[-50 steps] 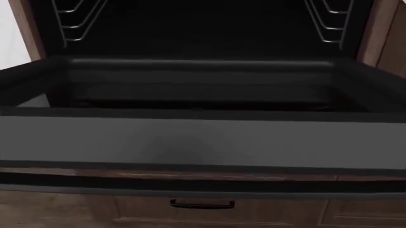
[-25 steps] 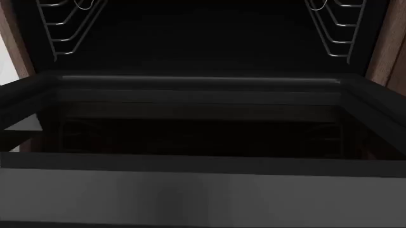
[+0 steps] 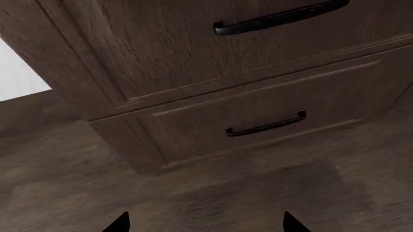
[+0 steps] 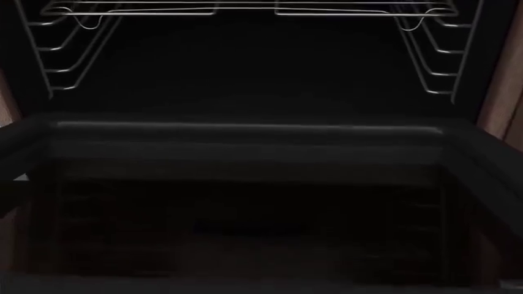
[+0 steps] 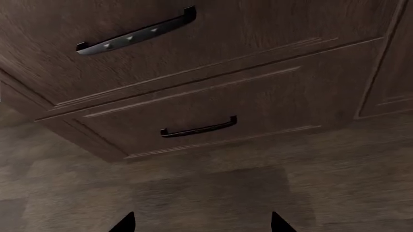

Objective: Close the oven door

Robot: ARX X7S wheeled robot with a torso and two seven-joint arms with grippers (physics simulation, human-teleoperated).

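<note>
The oven door (image 4: 245,147) hangs open and lies flat across the lower half of the head view, a dark frame around a darker window pane. Behind it gapes the black oven cavity (image 4: 261,67). Neither gripper shows in the head view. In the left wrist view my left gripper (image 3: 206,227) is open, with only two black fingertips (image 3: 119,224) showing over the wooden floor. My right gripper (image 5: 203,226) is open too, its fingertips (image 5: 125,224) wide apart above the floor. Both hold nothing, and the door is out of both wrist views.
Wire racks (image 4: 245,9) and side rails (image 4: 425,55) line the oven cavity. Brown wooden drawers with black handles (image 3: 264,125) (image 5: 197,128) stand ahead of both grippers, with a larger handle (image 5: 135,34) above. Wooden cabinet sides (image 4: 503,104) flank the oven. Dark wood floor (image 3: 77,183) lies below.
The head view has shifted upward and closer. The door's grey near band and the drawer below it have slid out at the bottom, and the top wire rack has come into view.
</note>
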